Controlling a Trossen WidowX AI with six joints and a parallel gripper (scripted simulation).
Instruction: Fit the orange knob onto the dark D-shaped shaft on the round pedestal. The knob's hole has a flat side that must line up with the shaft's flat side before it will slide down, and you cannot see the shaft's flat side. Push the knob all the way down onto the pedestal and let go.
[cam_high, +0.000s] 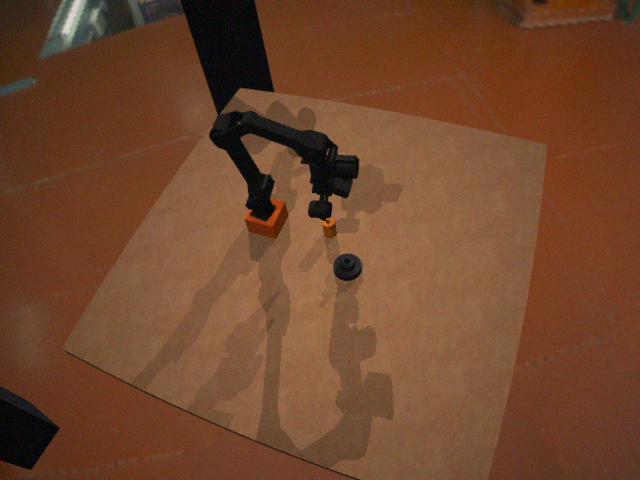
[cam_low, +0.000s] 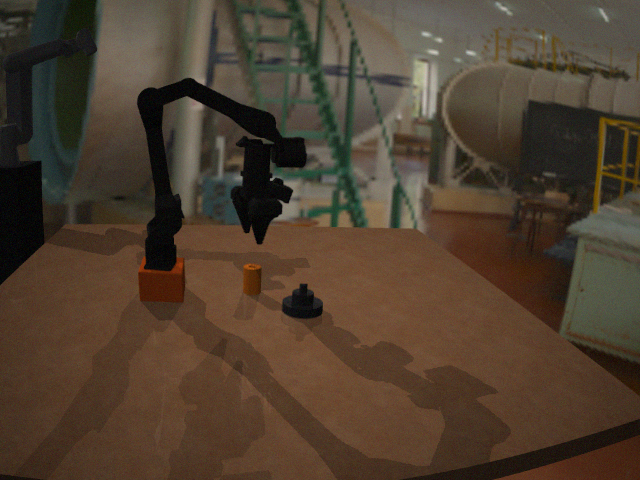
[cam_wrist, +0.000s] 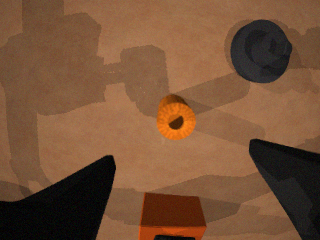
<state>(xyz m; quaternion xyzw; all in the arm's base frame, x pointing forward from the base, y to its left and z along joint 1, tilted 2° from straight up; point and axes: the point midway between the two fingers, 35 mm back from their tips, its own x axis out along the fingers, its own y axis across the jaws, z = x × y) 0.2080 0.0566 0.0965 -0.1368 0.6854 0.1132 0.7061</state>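
The orange knob (cam_high: 329, 229) (cam_low: 252, 280) (cam_wrist: 176, 134) stands upright on the table, beside the pedestal and apart from it. Its hole faces up; in the wrist view the hole's flat side seems to lie at its upper left. The dark round pedestal (cam_high: 346, 274) (cam_low: 302, 311) (cam_wrist: 244, 65) stands to the knob's right in the exterior view, with its thin shaft (cam_low: 303, 287) bare. My gripper (cam_low: 253, 237) (cam_wrist: 183, 155) is wide open and empty, pointing down above the knob. The shaft's flat side cannot be made out.
The arm's orange base block (cam_high: 265, 225) (cam_low: 161, 285) (cam_wrist: 172, 210) stands on the table (cam_high: 439, 258) (cam_low: 372, 279), to the knob's left in the exterior view. Long arm shadows cross the table. A dark post rises behind the table's far edge in the top view.
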